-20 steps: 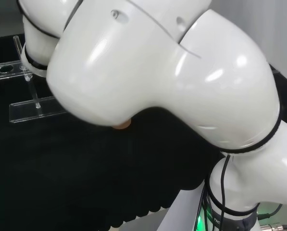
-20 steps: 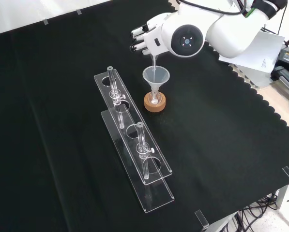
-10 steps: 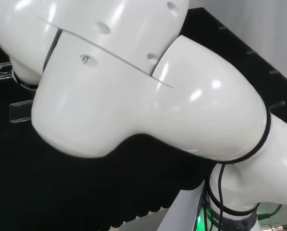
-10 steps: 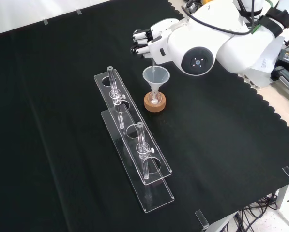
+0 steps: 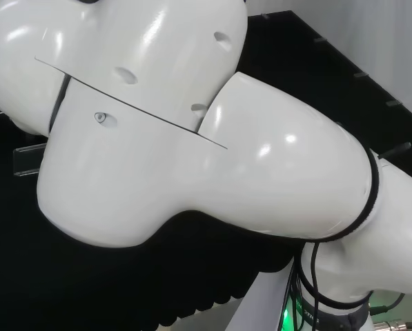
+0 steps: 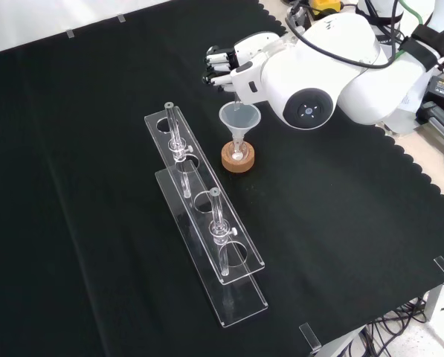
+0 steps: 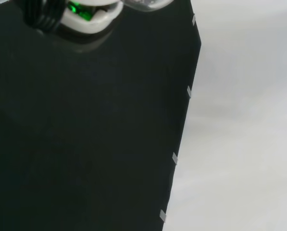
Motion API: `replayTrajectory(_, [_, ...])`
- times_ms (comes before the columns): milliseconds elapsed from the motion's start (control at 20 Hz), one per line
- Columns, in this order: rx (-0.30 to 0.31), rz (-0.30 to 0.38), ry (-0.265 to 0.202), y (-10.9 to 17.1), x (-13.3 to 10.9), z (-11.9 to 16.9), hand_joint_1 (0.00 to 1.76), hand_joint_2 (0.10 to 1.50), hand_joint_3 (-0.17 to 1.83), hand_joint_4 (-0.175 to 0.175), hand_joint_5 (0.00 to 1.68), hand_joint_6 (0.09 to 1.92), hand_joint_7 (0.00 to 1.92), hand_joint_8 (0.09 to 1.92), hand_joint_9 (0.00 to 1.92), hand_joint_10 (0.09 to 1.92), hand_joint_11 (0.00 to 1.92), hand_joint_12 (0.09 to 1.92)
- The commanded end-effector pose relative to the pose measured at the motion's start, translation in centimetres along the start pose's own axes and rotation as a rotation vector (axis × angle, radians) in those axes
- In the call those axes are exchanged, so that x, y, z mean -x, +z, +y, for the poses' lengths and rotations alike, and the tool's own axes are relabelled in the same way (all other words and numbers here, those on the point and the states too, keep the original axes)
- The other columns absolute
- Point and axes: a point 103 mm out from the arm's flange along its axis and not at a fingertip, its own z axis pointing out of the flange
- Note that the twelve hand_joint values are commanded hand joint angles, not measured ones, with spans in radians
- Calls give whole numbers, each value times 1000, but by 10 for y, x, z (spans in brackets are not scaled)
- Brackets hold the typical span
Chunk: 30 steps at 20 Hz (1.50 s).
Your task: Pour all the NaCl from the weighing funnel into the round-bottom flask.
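fingers (image 6: 216, 65): curled round slim clear glass weighing funnel (image 6: 237, 101), far side, front view
handling: light, fragile; hold by stem

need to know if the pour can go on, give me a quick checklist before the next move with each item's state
1. Hand above the funnel: ok, in the front view it sits just above and behind the funnel mouth.
2. Fingers curled round the weighing funnel: cannot tell; they look curled, but the clear piece below them is hard to make out.
3. Funnel seated in the round-bottom flask: ok, its stem runs down into the flask neck.
4. Flask upright on the cork ring: ok.
5. NaCl all out: cannot tell.
6. Tube racks clear of the hand: ok, they stand apart, left of the flask in the front view.
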Motion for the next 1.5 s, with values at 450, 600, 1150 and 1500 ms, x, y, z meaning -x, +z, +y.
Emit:
replayTrajectory(450, [-4,41,-13,9,2,2,1101,719,593,175,1204,767,504,658,847,382,710,1116])
replayTrajectory(600, [-3,68,-25,11,5,4,1101,719,592,175,1204,766,504,658,846,382,709,1116])
replayTrajectory(1150, [9,329,-75,27,18,7,1101,720,592,175,1205,765,505,658,844,384,706,1119])
replayTrajectory(1500, [18,512,-113,46,25,10,1101,721,591,175,1204,767,505,657,843,386,704,1120])
